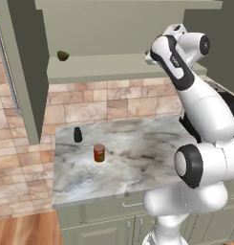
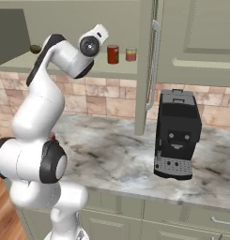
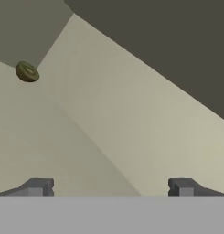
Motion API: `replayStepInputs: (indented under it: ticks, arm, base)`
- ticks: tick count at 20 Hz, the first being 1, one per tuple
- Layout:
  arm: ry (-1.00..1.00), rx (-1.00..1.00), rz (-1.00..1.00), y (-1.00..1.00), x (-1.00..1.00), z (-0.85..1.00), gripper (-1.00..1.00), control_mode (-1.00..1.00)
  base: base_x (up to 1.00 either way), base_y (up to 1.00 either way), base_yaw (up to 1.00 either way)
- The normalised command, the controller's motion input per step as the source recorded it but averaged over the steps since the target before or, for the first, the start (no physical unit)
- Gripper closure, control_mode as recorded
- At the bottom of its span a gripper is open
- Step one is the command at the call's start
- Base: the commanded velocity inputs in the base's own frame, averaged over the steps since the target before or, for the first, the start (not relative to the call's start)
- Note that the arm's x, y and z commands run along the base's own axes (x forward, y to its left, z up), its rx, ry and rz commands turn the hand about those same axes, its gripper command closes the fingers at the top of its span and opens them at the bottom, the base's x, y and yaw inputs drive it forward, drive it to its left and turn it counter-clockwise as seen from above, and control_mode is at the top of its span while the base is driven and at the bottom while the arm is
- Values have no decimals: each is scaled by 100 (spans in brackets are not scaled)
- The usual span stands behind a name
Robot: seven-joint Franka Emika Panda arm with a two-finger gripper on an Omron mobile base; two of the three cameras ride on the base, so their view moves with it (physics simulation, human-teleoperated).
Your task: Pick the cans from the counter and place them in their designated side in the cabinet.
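Jaws: the two small dark fingertips (image 3: 40,186) stand spread wide apart in the hand view, nothing between them; the gripper (image 3: 111,187) faces the pale inside of the cabinet.
Arm: the white arm with dark joints is raised, its hand up at the level of the cabinet shelf.
Plain can: a small plain red-orange cylinder (image 2: 113,54) stands upright on the shelf, seen in the right base view just right of the hand.
Neighbour can: a shorter red-and-yellowish can (image 2: 131,54) stands upright just beside the plain one, on its right, apart from it.
Labelled can: a small red cylinder with a green-and-white label and grey top (image 1: 99,153) stands upright on the grey-white marble-patterned desk (image 1: 137,158), toward its left side.
Bottle: a small black bottle (image 1: 78,134) stands upright on the desk, near the labelled can, behind and left of it.
Cabinet: the large olive-green wall cabinet (image 1: 113,69) is open, its wide flat shelf over the desk.
Round item: a small dark olive-brown round thing (image 3: 27,72) lies at the far left of the shelf.
Machine: a black boxy coffee machine (image 2: 177,136) stands on the desk to the right.
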Motion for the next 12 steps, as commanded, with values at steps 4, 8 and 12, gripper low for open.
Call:
replayStepInputs:
  ticks: [4, 8, 12]
  arm:
    - [18, -4, 0, 26, -78, -6, -100, -100]
    - [2, 0, 0, 32, -100, -52, -100, -100]
    - [-3, 6, 0, 37, -85, -62, -100, -100]
  base:
    - [0, 0, 0]
    - [0, 0, 0]
    - [0, 0, 0]
